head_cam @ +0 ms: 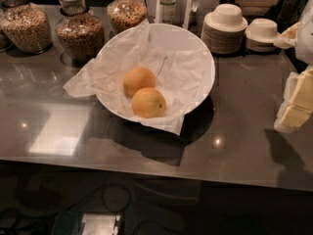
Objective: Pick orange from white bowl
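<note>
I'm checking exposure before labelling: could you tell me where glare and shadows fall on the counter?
Camera view: a bright glare patch on the counter left of the bowl, small light spots nearby; the bowl's shadow falls toward the front; oranges evenly lit; the gripper, at the right edge, shadows the counter below it.

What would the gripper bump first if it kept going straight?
Probably the glossy grey countertop: the pale gripper at the right edge seems to point down, beside the wide white paper-lined bowl.
</note>
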You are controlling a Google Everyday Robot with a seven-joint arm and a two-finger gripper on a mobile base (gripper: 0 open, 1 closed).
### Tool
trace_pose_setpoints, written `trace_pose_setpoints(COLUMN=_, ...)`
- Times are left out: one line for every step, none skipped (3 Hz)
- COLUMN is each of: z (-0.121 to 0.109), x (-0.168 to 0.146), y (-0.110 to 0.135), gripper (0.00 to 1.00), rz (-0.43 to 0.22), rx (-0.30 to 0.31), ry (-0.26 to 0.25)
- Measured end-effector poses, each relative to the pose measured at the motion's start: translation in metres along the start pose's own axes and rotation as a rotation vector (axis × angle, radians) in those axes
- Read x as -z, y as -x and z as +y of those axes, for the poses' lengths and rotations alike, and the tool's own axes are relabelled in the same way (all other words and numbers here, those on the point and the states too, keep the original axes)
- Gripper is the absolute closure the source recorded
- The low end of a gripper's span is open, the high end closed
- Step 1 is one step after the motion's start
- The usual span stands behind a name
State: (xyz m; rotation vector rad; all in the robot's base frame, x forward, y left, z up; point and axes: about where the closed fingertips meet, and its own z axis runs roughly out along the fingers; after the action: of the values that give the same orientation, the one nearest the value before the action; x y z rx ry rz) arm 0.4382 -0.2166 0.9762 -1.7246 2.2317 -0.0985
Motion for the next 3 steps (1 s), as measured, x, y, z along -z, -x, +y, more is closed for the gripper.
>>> trace_pose_setpoints(z=0.000, x=0.000, y=0.000, gripper=0.00, rz=0.000, rx=0.000, ry=0.000)
trace_pose_setpoints(z=-0.006, x=-0.003, y=0.010, gripper=0.00, rz=-0.106, rx=0.014, ry=0.029)
trace_pose_setpoints(z=-0.022, x=0.008, y=0.064, gripper=0.00, rz=-0.320, rx=0.158, ry=0.046)
